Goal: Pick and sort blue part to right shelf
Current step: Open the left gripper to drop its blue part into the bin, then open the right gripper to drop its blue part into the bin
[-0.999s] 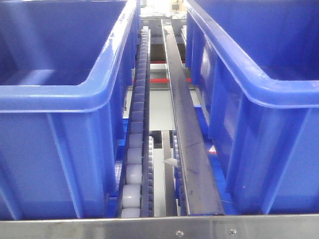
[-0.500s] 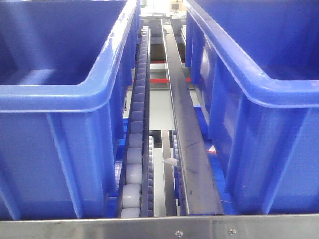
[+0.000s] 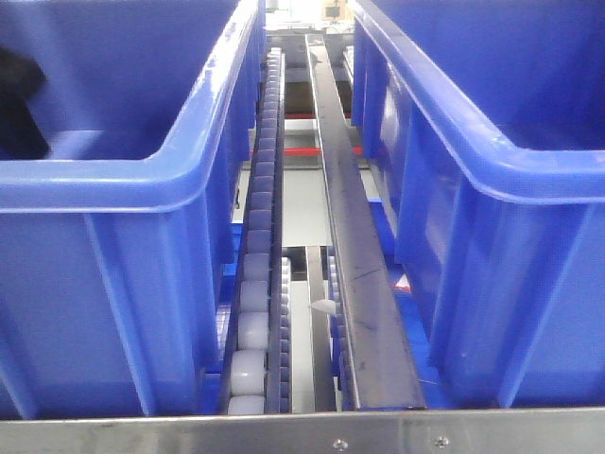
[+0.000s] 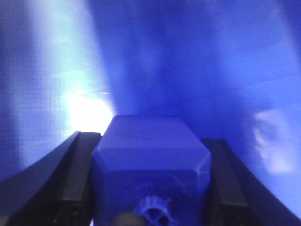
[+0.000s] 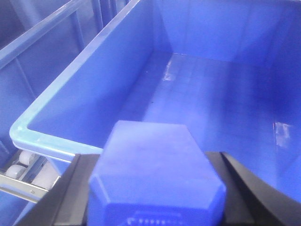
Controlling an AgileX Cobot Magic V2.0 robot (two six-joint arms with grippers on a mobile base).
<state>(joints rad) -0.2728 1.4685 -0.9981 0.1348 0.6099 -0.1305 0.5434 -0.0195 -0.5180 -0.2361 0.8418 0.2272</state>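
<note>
In the left wrist view a blue part [image 4: 150,165], a faceted block, is clamped between black fingers [image 4: 75,174]; my left gripper [image 4: 149,137] is shut on it, close to a blue wall lit by a bright glare. In the right wrist view my right gripper [image 5: 153,156] is shut on another blue part [image 5: 157,169], held above the near rim of a large blue bin [image 5: 61,80] with a bare floor. The front view shows that bin [image 3: 529,175] on the right side of the shelf. A dark shape [image 3: 19,104], probably my left arm, shows inside the left bin [image 3: 104,180].
Between the two bins run a roller track [image 3: 260,218] and a dark metal rail [image 3: 345,218], sloping away from me. A steel bar [image 3: 302,430] crosses the front edge. Rollers [image 5: 19,172] show beside the right bin's corner.
A dark shape has come into the left bin at the left edge of the front view. Bins and rails have not moved.
</note>
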